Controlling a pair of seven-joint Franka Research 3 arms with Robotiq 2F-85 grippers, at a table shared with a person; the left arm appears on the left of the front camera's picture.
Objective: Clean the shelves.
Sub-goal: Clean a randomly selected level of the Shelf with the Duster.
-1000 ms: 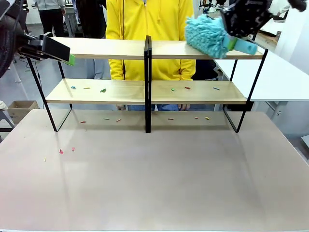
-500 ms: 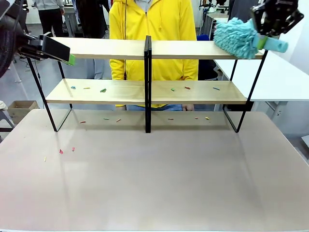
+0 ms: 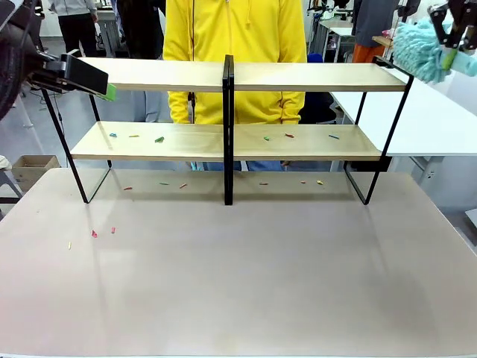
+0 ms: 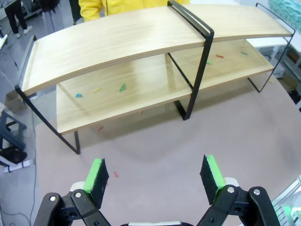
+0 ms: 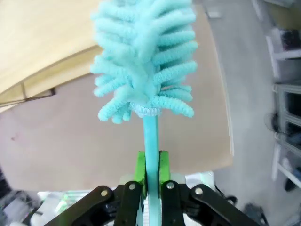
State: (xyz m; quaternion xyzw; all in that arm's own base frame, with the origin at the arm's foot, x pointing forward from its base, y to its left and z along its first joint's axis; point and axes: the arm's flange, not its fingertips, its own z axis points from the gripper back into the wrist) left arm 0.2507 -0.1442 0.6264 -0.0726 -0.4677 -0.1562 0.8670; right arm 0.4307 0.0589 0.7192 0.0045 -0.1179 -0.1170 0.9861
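Duster, change: the fluffy blue duster (image 3: 417,46) has left the right end of the top board. It is now in the air past the right edge of the shelves (image 3: 298,76), carried by the right gripper (image 3: 451,45).
Front view, shelves: they stand along the far edge of the table (image 3: 238,291), in front of a person in a yellow top (image 3: 235,30). The top board is bare.
Front view, scraps: small coloured scraps (image 3: 159,139) lie on the lower board, on both sides of the black centre post. Some more lie on the table under the rack and near the table's left edge.
Front view, left gripper: the left gripper (image 3: 109,91) hangs at the left end of the top board, just beside it. I cannot tell if it touches.
Left wrist view, left gripper: the jaws are wide apart, with nothing between the green pads (image 4: 96,175). The shelves stand ahead, across the table.
Right wrist view, right gripper: the fingers are pressed narrow on the thin handle of the duster. The fluffy head points away from the gripper, over the table near its corner, with the right end of the shelves beside it.
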